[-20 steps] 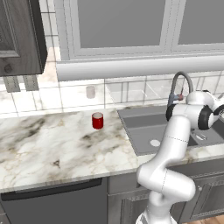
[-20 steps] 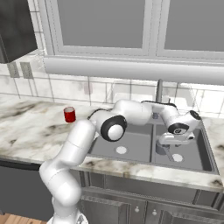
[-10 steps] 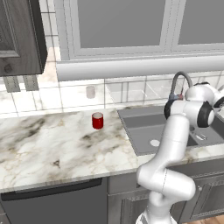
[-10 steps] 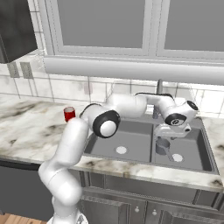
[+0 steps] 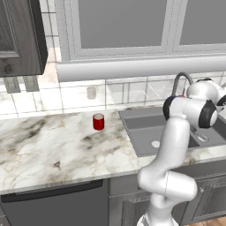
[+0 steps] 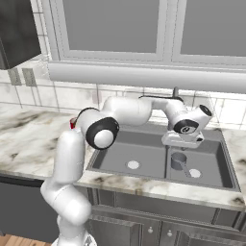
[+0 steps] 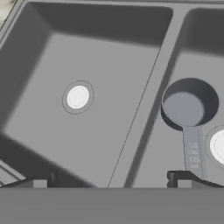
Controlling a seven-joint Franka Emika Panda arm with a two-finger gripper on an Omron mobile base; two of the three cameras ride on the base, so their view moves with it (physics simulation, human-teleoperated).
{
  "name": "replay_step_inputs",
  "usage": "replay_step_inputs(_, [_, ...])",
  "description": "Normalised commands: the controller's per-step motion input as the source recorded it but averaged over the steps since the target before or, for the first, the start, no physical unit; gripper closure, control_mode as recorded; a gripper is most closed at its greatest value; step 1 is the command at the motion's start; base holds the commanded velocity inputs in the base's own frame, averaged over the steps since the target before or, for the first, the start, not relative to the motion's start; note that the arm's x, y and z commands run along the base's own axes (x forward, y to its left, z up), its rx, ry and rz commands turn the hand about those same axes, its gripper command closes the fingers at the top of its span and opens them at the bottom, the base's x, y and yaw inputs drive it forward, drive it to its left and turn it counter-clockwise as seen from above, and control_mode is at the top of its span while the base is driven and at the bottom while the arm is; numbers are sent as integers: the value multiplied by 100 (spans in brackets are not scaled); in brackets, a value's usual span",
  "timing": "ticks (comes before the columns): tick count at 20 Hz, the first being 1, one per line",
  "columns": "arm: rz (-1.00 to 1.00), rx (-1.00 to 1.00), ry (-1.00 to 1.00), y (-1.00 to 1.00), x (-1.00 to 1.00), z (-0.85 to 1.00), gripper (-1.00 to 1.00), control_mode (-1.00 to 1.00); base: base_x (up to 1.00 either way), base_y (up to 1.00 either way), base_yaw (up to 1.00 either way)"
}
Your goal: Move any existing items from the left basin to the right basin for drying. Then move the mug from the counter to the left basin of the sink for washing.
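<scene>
— Since the grey handled vessel (image 6: 178, 160) now sits upright on the floor of the right basin (image 6: 216, 163), beside that basin's drain, why is the gripper (image 6: 182, 140) hanging above it?

— I judge the drying half is done: the gripper holds nothing. In the hand view its two fingertips (image 7: 177, 179) stand wide apart, nothing between them, with the vessel's stick handle running toward the right one.

— And the left basin (image 6: 144, 153)?

— Bare but for its pale drain disc (image 7: 77, 96), ready for the mug (image 5: 98, 121) (which waits on the counter (image 5: 48, 145), just left of the sink (image 5: 145, 128), near the tiled wall).

— What differs from a second ago?

— Then the hand was low in the right basin, close over the vessel. Half a second ago it had started up. Now it rides higher, level with the sink rim, and the vessel stays where it was left.

— Next?

— Probably a long swing left toward the mug.
</scene>
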Motion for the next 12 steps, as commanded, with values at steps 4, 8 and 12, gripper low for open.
replay_step_inputs(4, [-10,0,0,26,-40,39,-100,-100,0,0,0])
replay_step_inputs(8, [-10,0,1,32,-36,36,-100,-100,0,0,0])
replay_step_inputs(12, [-11,0,4,47,-29,24,-100,-100,0,0,0])
